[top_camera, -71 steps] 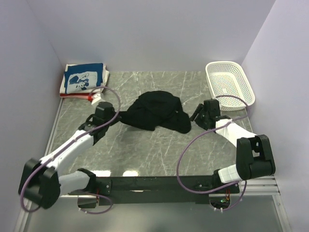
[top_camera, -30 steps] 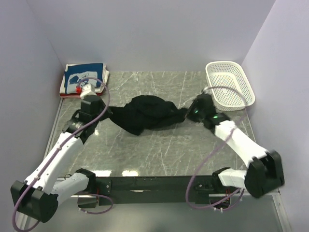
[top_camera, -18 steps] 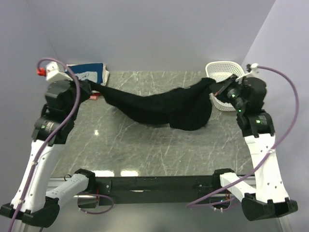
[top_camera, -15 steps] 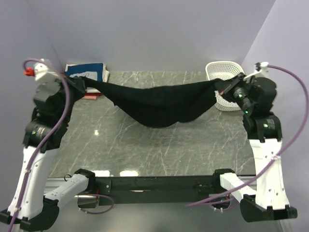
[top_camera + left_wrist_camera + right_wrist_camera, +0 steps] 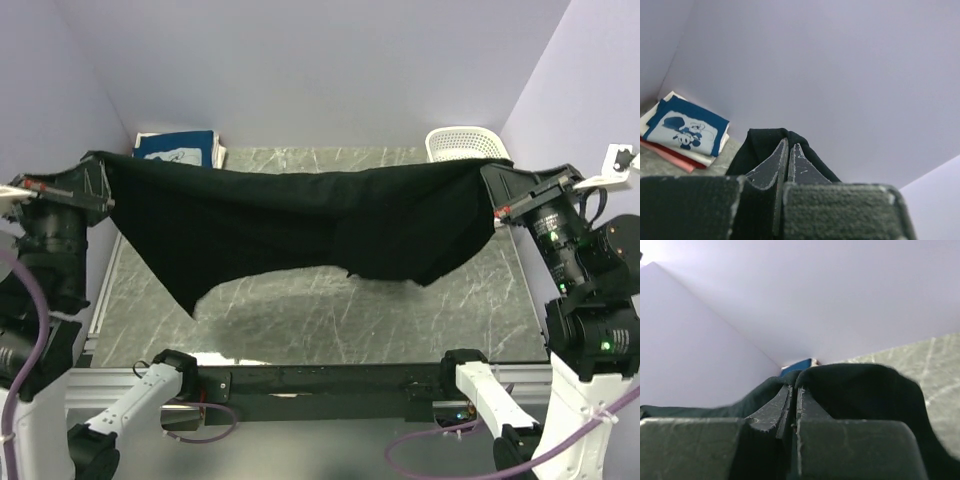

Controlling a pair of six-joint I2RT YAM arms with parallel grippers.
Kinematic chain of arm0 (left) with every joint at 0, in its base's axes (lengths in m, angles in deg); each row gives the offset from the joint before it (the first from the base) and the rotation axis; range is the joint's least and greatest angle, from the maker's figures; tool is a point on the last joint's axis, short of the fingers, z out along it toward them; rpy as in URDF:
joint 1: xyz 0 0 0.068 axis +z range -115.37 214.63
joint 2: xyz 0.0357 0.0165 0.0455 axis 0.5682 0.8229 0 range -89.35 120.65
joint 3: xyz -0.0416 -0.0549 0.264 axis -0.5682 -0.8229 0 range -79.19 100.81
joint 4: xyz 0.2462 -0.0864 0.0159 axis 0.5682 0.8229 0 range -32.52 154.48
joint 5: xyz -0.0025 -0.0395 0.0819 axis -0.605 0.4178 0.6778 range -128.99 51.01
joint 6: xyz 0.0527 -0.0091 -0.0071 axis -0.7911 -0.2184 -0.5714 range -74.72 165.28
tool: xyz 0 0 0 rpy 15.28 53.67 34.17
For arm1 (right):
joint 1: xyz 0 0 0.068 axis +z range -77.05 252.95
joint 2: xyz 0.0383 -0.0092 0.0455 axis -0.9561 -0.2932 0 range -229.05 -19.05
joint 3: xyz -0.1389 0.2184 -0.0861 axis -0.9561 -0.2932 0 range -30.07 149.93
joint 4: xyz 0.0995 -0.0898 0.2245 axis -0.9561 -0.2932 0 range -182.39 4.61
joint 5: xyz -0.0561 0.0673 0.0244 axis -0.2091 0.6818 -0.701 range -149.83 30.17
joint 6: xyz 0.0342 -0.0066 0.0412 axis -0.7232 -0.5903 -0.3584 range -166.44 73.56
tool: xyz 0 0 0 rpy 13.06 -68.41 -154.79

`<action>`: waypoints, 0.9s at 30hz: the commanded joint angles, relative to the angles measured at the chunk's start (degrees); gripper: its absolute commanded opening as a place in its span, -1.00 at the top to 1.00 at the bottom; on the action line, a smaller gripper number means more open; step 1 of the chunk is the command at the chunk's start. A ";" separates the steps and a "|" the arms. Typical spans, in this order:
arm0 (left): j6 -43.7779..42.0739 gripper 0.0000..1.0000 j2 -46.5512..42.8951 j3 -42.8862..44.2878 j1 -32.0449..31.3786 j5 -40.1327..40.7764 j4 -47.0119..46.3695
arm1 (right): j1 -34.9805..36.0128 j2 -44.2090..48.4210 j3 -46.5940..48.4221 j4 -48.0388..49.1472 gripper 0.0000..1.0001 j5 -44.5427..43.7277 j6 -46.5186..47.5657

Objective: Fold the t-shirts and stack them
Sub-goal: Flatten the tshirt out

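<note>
A plain black t-shirt (image 5: 300, 220) hangs stretched in the air between both arms, high above the marble table (image 5: 300, 320), its lower edge sagging at the left and right. My left gripper (image 5: 100, 185) is shut on its left end (image 5: 765, 142), the cloth bunched over the fingertips. At the other end my right gripper (image 5: 497, 190) is shut on the cloth (image 5: 860, 385). A folded stack of t-shirts, blue with white print on top (image 5: 178, 147), lies at the far left corner; white and red layers show under it in the left wrist view (image 5: 682, 132).
A white perforated basket (image 5: 460, 142) stands at the far right corner, mostly hidden behind the raised shirt. Lilac walls close in the table on three sides. The black base rail (image 5: 320, 380) runs along the near edge.
Both arms have risen and spread apart, lifting the black t-shirt off the table from a crumpled heap into a wide hanging sheet. Both grippers are now shut on it.
</note>
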 commanded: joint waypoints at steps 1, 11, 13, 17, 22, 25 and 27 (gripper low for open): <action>-2.90 0.99 6.82 -1.86 0.21 0.49 -6.50 | -0.42 -5.22 -1.32 8.97 1.00 2.10 -2.41; -4.40 0.99 34.32 6.89 8.63 -16.96 -24.00 | -0.34 -28.39 3.13 28.85 1.00 4.30 -5.66; -4.40 0.99 41.60 14.54 11.72 -19.89 -24.79 | -0.42 -31.93 10.15 30.09 1.00 3.96 -5.49; -4.84 0.99 49.99 29.30 15.41 -25.70 -22.25 | -0.42 -41.78 26.23 25.79 1.00 3.86 -4.44; -3.61 0.99 47.56 30.22 19.45 -29.13 -23.99 | -2.00 -38.22 26.38 24.63 1.00 3.25 -4.08; -3.43 0.99 41.85 20.74 19.90 -29.05 -25.23 | -2.36 -31.89 14.87 26.22 1.00 3.07 -4.17; -2.73 0.99 38.59 10.82 19.99 -28.70 -25.76 | -2.45 -28.80 5.59 25.43 1.00 3.60 -3.91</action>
